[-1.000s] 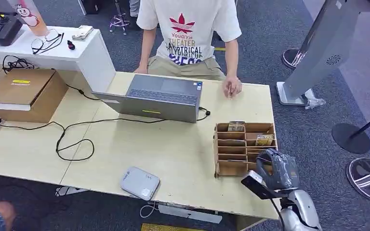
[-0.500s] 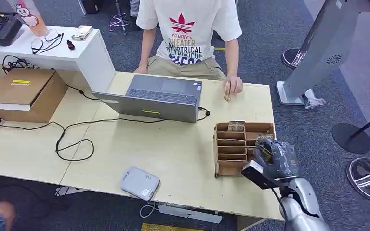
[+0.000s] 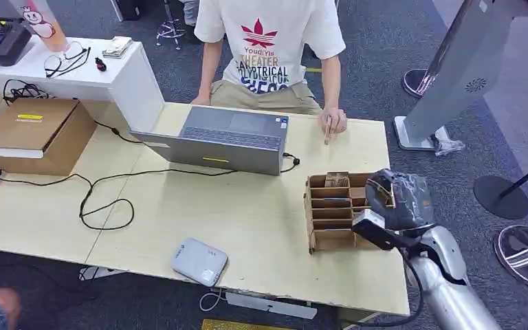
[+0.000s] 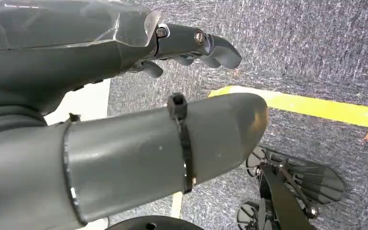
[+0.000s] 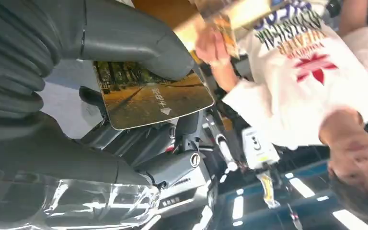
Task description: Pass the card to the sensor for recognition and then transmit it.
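My right hand (image 3: 400,201) hovers over the right side of a cardboard card rack (image 3: 310,214) on the table. In the right wrist view its thumb (image 5: 124,40) and fingers pinch a card (image 5: 154,98) printed with a brown street scene. The sensor, a flat grey-white reader (image 3: 200,261), lies near the table's front edge, well left of my right hand. My left hand (image 4: 124,96) hangs over the carpet with its fingers apart, holding nothing.
A person in a white T-shirt (image 3: 268,41) sits across the table, holding another card (image 3: 327,130) on edge. An open laptop (image 3: 227,141), a black cable (image 3: 103,199) and a cardboard box (image 3: 34,134) occupy the table. Stanchion bases (image 3: 526,254) stand on the right.
My right hand has moved up and away from the table's front edge along the rack, carrying the card. The person still holds a card.
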Tool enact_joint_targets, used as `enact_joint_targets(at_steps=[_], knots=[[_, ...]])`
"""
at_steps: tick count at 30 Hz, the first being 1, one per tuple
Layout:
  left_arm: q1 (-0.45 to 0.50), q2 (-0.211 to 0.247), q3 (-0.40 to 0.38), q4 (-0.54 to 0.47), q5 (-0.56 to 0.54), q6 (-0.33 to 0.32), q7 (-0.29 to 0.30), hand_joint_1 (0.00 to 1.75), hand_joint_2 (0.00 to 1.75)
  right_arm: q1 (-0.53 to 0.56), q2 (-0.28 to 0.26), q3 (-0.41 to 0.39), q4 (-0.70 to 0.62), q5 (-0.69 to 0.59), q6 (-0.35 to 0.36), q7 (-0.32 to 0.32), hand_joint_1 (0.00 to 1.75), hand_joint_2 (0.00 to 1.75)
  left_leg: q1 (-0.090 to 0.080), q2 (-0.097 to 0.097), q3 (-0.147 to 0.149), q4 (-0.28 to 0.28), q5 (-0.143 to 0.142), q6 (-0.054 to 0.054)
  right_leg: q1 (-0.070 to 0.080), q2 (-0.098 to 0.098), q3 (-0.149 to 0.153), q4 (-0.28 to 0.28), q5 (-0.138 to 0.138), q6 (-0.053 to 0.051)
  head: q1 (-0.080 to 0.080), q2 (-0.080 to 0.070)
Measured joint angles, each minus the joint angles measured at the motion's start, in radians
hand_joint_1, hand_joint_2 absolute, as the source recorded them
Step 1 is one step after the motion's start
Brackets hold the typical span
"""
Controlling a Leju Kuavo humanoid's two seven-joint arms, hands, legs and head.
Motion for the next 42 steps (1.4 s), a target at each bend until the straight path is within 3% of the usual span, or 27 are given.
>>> enact_joint_targets(at_steps=[17,31,42], knots=[[0.001,0.004,0.000,0.000,-0.027,-0.027,-0.019,0.00,0.00,-0.136,-0.015,0.044,-0.059,-0.064,-0.005,-0.032,1.75,1.75,0.000,0.000,-0.001,0.000,0.001,0.000,0.000,-0.001,0.000,0.000,0.000,0.000,0.000,0.000],[-0.024,0.003,-0.001,0.000,-0.050,-0.020,0.005,0.00,0.00,-0.363,0.135,0.172,0.122,-0.020,-0.018,-0.020,1.75,1.75,0.000,0.000,-0.001,0.000,0.004,-0.001,0.000,0.000,-0.001,0.003,0.002,-0.002,0.000,0.000],[-0.022,0.003,-0.001,0.000,-0.036,-0.002,0.008,0.00,0.00,-0.396,0.233,0.251,0.242,0.049,-0.096,-0.027,1.75,1.75,0.000,0.000,-0.001,0.000,0.004,-0.001,0.000,0.000,-0.001,0.003,0.001,-0.002,0.000,0.000]])
